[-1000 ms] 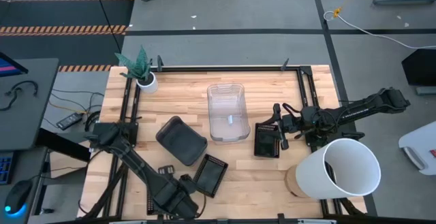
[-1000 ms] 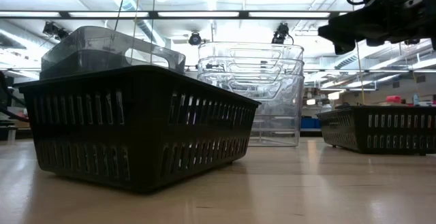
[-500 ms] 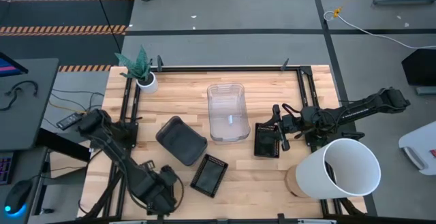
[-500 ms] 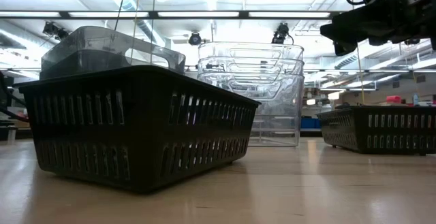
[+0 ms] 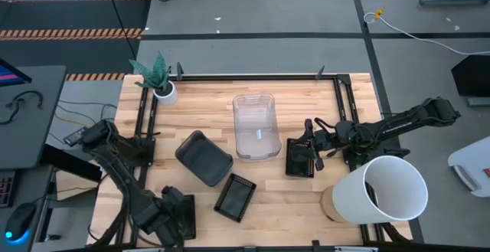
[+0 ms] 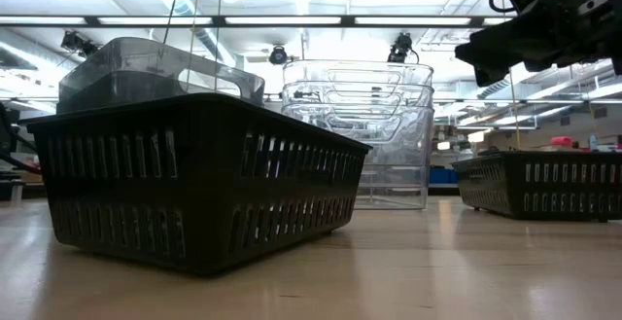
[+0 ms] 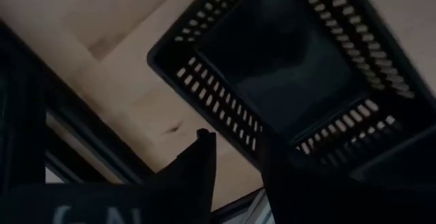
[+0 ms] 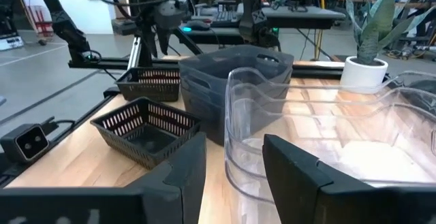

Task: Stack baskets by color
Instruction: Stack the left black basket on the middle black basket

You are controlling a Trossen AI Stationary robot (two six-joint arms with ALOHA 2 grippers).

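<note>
A: What is changing on the left side?

B: The left hand (image 7: pixel 235 146) is pulling away from the black mesh basket (image 5: pixel 236 197). A second ago it was hanging right at that basket's 8 o'clock corner; now it is sitting farther out toward 8 o'clock, near the desk (image 5: pixel 344 206) edge, clear of the rim.

A: Is it carrying anything?

B: No. Its fingers are standing apart with nothing between them, and its wrist view is looking down into the open basket, which is lying on the wood.

A: So what is that telling us about the job?

B: I am judging that the mesh basket is being left where it is for the moment, resting beside another one at 6 o'clock on the desk, turned a little askew. It is not yet sitting with the third mesh basket (image 5: pixel 300 158), which is lying well apart at 4 o'clock from the clear stack (image 5: pixel 254 126).

A: And the right hand (image 8: pixel 235 146)?

B: It is hovering above that third mesh basket, fingers apart and empty, barely shifting over the last second.

A: How are the baskets looking?

B: The clear ones are already nesting near the middle of the desk, several rims showing one inside another. The smoky grey stack (image 5: pixel 203 158) is lying at 8 o'clock from them, tilted diagonally. The black ones are shallower, with slotted walls, so I am expecting them to nest easily once they are brought together
</note>
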